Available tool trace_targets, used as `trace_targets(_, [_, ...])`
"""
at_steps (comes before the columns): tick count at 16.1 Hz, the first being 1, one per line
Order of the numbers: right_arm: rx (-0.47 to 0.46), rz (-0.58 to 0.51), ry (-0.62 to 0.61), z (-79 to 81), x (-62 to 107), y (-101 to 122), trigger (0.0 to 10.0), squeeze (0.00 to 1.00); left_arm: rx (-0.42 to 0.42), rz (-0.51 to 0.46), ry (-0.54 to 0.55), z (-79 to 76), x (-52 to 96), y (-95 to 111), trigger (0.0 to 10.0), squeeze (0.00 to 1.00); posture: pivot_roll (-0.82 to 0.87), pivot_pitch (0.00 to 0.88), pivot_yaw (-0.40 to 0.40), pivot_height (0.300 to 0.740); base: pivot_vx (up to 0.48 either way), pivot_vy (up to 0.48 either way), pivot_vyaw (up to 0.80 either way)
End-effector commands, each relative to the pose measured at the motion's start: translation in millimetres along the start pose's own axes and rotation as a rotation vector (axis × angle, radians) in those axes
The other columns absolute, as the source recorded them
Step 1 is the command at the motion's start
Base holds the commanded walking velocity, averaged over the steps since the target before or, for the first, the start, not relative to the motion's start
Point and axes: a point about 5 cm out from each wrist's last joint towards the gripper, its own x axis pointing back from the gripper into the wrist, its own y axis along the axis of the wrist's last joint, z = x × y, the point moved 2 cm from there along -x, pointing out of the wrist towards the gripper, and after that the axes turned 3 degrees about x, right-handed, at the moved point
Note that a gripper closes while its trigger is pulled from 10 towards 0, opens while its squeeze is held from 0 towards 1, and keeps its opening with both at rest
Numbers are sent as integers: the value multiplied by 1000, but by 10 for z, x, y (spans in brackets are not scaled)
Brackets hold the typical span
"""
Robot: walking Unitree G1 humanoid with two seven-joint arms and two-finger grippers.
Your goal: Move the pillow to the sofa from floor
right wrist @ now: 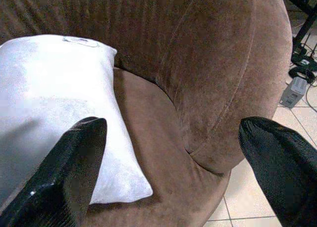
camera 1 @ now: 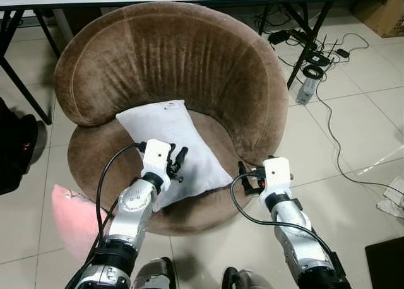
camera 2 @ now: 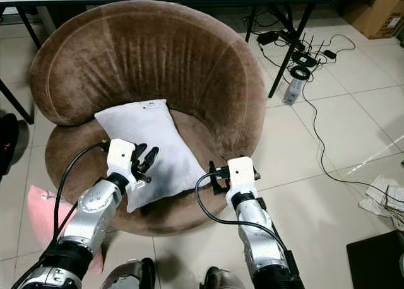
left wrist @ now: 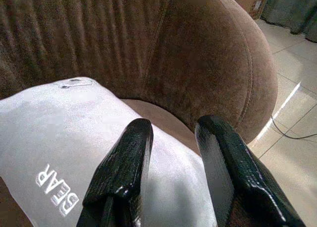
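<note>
Both arms reach toward the brown sofa, a round velvet tub chair. Left gripper hovers over the white pillow, fingers a narrow gap apart, holding nothing. Right gripper sits at the sofa's front edge, just off the pillow's corner, fingers spread wide, empty. Pillow lies on the sofa seat, leaning on the backrest. Pink cushion on the floor beside the sofa base; cables on the tiles beyond.

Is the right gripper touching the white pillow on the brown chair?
Apart. In the right wrist view the right gripper is wide open, and brown chair seat shows between its right finger and the white pillow.
</note>
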Motion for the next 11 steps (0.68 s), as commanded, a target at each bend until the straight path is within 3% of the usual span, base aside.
trace_targets(1, [1, 2, -14, -49, -11, 1, 10000, 0, -13, 7, -6, -20, -20, -8, 10000, 0, 107, 106, -67, 740, 0, 0, 0])
trace_targets(11, [-5, 22, -10, -50, -59, -7, 10000, 0, -14, 8, -7, -35, -42, -6, 10000, 0, 107, 94, -67, 740, 0, 0, 0])
